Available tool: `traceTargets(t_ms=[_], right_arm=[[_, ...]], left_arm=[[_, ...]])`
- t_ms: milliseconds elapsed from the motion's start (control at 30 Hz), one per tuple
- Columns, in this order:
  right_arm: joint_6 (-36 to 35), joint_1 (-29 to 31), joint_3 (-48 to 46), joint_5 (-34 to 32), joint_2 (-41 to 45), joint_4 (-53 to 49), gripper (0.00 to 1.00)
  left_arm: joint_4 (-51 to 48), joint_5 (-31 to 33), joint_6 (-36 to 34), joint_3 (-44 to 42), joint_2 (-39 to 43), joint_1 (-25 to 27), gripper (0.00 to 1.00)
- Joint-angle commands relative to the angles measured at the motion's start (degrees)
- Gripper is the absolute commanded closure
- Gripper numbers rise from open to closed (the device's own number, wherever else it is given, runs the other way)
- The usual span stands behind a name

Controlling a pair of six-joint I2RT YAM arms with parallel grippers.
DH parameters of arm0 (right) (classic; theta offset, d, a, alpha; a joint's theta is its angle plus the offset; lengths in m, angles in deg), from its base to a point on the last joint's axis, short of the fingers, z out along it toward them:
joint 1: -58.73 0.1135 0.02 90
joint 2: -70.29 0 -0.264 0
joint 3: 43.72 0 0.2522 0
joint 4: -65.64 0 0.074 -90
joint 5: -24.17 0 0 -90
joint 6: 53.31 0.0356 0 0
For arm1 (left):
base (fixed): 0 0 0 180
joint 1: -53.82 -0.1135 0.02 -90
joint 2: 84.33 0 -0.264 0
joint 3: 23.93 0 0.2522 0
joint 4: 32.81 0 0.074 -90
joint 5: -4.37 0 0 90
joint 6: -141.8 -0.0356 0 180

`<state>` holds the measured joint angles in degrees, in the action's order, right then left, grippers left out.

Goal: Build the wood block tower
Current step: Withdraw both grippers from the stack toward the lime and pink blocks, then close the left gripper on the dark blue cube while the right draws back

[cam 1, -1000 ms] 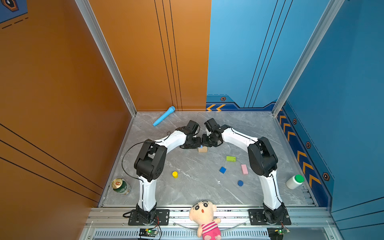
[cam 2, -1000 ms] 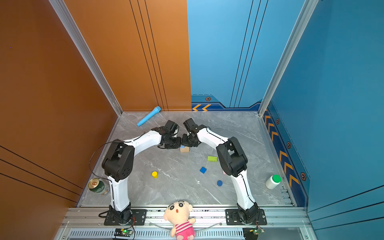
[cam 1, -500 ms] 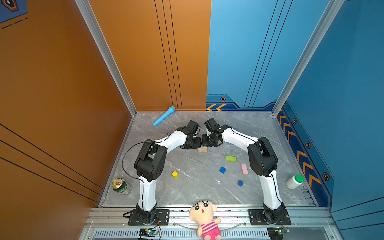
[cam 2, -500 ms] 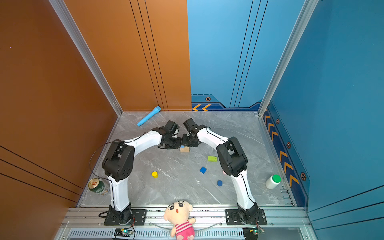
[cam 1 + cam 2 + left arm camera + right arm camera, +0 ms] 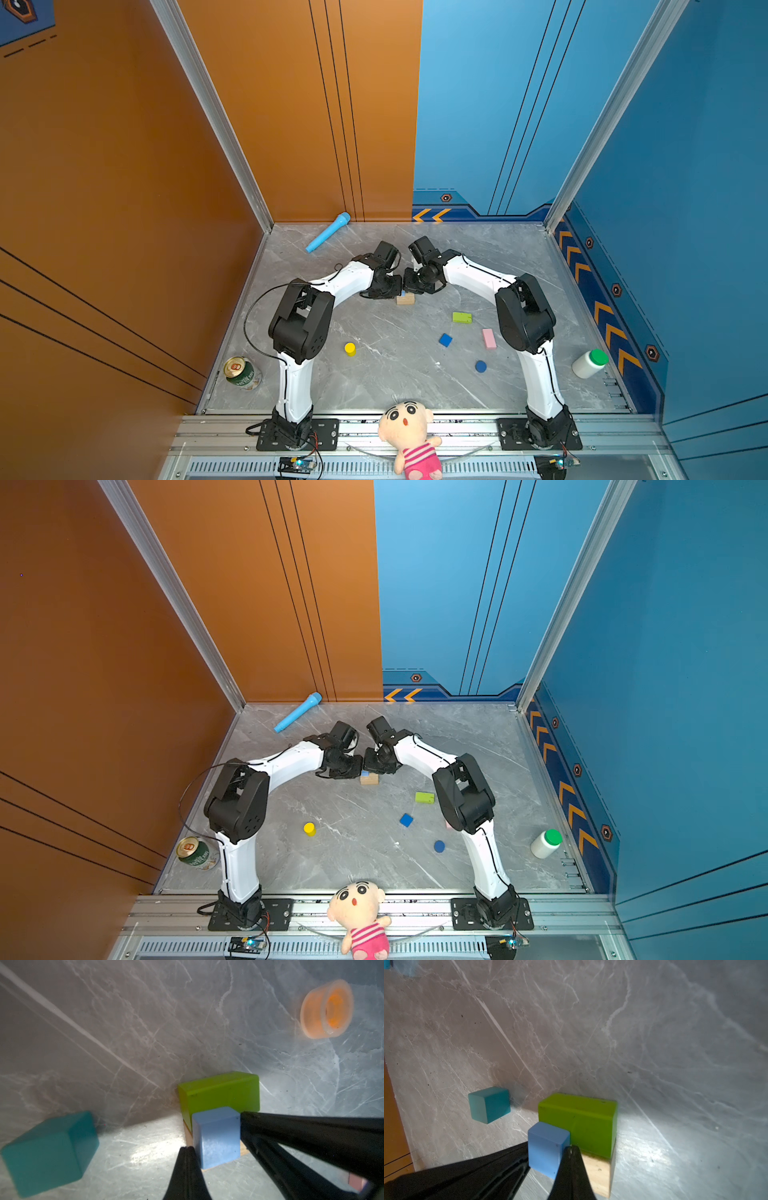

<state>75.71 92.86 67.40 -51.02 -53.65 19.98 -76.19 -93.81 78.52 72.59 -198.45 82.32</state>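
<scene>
No change from the earlier frames is observed: both arms remain bent inward, wrists meeting. The left gripper [image 5: 188, 1150] and right gripper [image 5: 572, 1150] are fully closed and hold nothing. Between their tips, touched on opposite sides, the smooth light blue cube [image 5: 217, 1136] is seated on the bare wooden tan brick [image 5: 598, 1172], against the glossy lime green brick [image 5: 583, 1124].

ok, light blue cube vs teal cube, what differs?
The light blue cube sits on the tan brick; the teal cube sits on the table. The left gripper and right gripper, both shut, flank the light blue cube; nothing touches the teal cube. Both look similar in size.
</scene>
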Motion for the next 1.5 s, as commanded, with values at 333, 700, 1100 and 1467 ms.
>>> traceTargets(t_ms=[333,700,1100,1467], right_arm=[[0.46,-0.38,-1.56,-1.90,4.24,-0.98,0.99],[0.00,-1.73,-8.66,-4.65,13.93,-0.46,0.97],[0.17,-8.11,-26.86,-9.15,34.32,2.94,0.87],[1.82,-12.81,-41.73,-11.67,53.00,4.08,0.68]], left_arm=[[-2.60,1.73,-1.75,0.92,2.77,0.61,1.00],[-4.97,6.37,-3.12,-0.41,11.57,0.85,1.00],[-10.47,6.82,-11.62,4.48,15.58,14.04,0.85],[-16.55,4.93,-16.70,11.19,3.11,24.96,0.54]])
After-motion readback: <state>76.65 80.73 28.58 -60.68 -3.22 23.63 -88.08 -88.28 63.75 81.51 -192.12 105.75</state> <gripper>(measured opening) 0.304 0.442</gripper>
